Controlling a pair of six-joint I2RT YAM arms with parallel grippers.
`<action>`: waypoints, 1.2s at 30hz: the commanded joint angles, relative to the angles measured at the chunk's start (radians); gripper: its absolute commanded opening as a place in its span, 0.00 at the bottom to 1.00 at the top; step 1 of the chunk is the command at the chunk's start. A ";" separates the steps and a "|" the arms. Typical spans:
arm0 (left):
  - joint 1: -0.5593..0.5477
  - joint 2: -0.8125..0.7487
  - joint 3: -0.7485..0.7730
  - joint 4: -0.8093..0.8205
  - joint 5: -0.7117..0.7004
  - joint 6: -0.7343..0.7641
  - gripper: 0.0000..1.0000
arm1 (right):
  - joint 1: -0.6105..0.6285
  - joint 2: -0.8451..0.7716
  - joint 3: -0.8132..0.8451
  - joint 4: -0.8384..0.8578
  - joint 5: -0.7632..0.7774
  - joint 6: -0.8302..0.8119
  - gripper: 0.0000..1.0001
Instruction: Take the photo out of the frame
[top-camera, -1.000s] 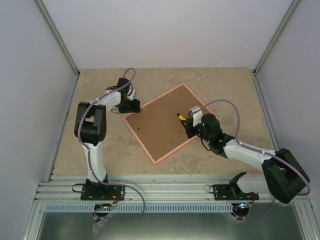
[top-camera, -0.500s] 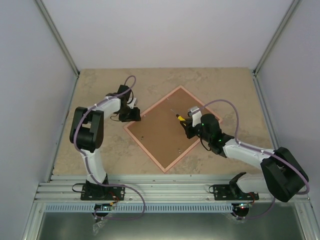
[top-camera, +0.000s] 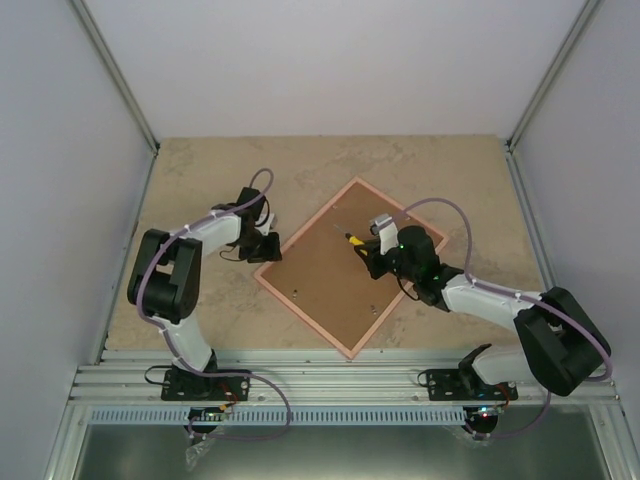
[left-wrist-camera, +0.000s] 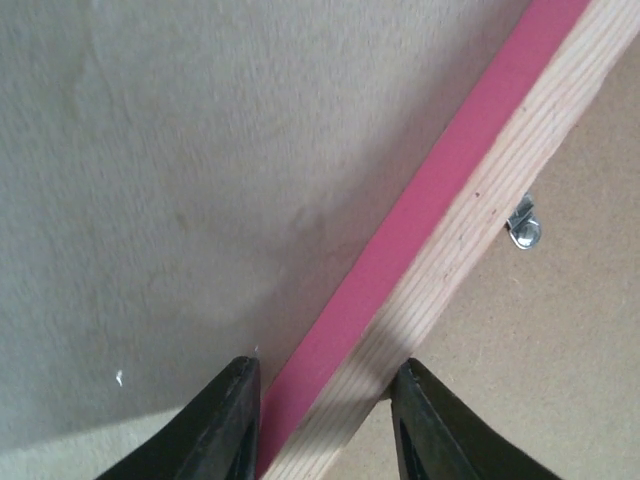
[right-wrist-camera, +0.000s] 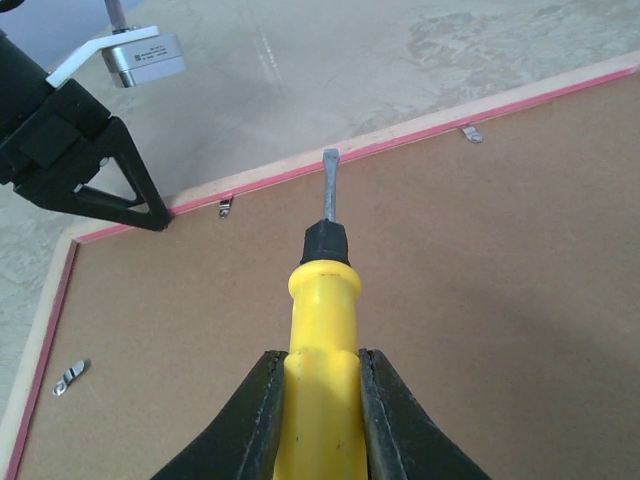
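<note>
Your right gripper (right-wrist-camera: 318, 372) is closed tight on the yellow handle of a screwdriver (right-wrist-camera: 320, 290). Its blade points over the brown back toward the far pink rail of the frame (top-camera: 340, 275), with a metal tab (right-wrist-camera: 225, 208) near on its left, so this arm is the nearer one to the clips. Your left gripper (left-wrist-camera: 320, 415) stands half open astride the rail at the left corner, and I cannot tell if it presses the rail. The photo is hidden under the face-down frame, which lies cornerwise on the beige table (top-camera: 190, 310), well apart from the walls.

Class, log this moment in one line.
left gripper: jaws astride frame rail | right gripper: shut on screwdriver | frame: back up
</note>
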 joint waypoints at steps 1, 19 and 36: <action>-0.012 -0.038 -0.058 0.016 0.021 -0.066 0.35 | 0.004 0.025 0.040 -0.013 -0.047 0.006 0.00; -0.072 -0.327 -0.364 0.291 0.045 -0.439 0.22 | 0.111 0.097 0.158 -0.163 -0.086 -0.043 0.01; -0.132 -0.475 -0.483 0.329 -0.023 -0.519 0.33 | 0.208 0.262 0.251 -0.201 -0.181 -0.056 0.01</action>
